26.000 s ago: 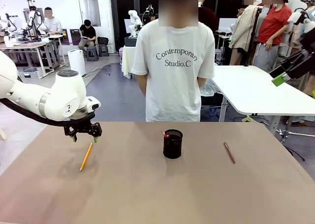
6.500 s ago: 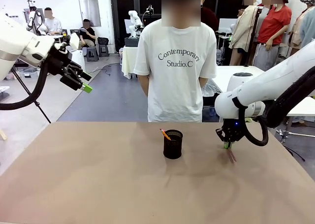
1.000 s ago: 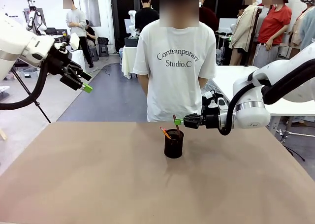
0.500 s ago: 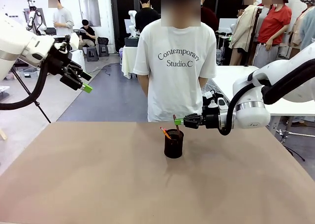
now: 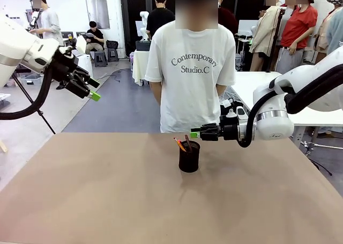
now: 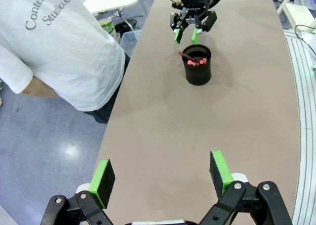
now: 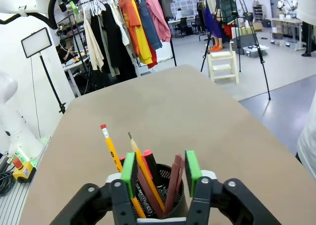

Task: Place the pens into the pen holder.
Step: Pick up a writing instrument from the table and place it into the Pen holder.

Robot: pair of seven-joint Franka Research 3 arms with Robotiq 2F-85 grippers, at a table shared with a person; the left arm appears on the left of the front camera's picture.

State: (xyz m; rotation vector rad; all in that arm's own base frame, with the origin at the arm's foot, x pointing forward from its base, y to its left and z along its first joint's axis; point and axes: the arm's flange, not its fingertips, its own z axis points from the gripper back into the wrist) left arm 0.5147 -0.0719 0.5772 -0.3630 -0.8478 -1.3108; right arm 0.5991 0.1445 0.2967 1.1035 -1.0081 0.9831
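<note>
Frontally, the right gripper (image 5: 194,134) reaches in level from its arm's side and hangs just above the rim of the small black cylindrical mesh pen holder (image 5: 188,156); the thin pens (image 5: 183,144) stand in the cup, directly below and slightly ahead of the green pads. The left gripper (image 5: 92,93) is raised well to the other side, fingers spread and empty, so the right arm is plainly the nearer.

From the left wrist, that gripper's own fingers (image 6: 104,177) stand wide apart with nothing between them; far ahead along their line sits the pen holder (image 6: 198,69), pink pen ends (image 6: 196,63) showing at its mouth, and the right gripper (image 6: 185,35) just beyond it, jaws parted.

From the right wrist, the fingers (image 7: 130,174) are partly spread and do not appear to pinch anything. The pen holder (image 7: 166,198) lies immediately under them; the yellow-orange pencil (image 7: 112,157) and the other pens lean upright inside, long axes rising between and beside the pads.

Judged from this, all the pens seem to be in, and the coming move is a straight withdrawal along the gripper's own axis, away from the leaning pens.
</note>
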